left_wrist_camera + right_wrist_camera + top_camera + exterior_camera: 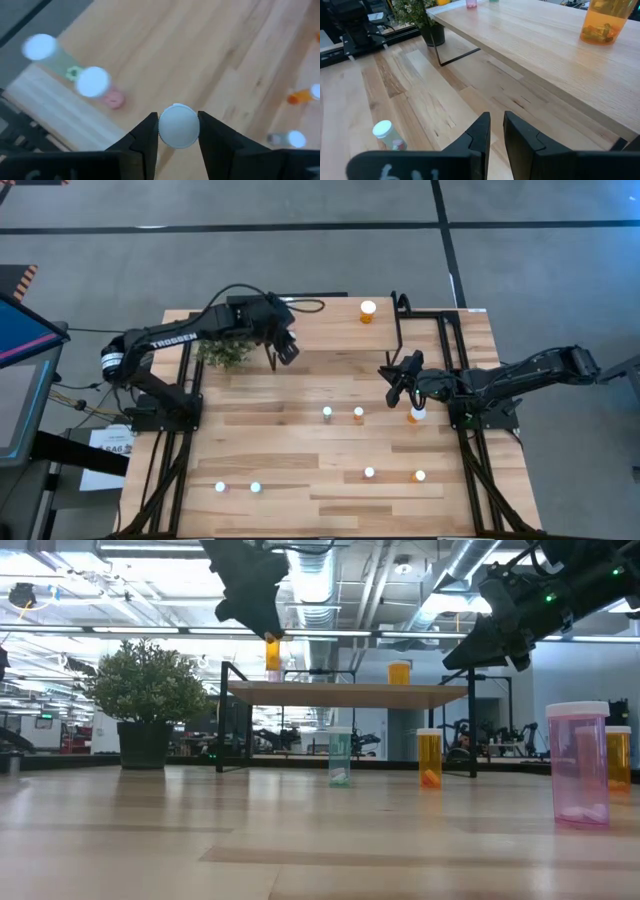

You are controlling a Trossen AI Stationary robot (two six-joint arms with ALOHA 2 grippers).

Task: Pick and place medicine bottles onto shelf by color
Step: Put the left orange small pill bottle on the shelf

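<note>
I note a green potted plant (224,353) near the far left part of the light wooden tabletop (300,500); in the low view it sits in a dark pot (144,746), upright, on the left. To the table's left I see a monitor (22,340) with a pink-edged screen and a white paper label (105,445) lying on the grey floor (560,240), which carries dark tape lines. Beyond the table I make out a workshop room with ceiling ducts (330,580) and strip lights.
</note>
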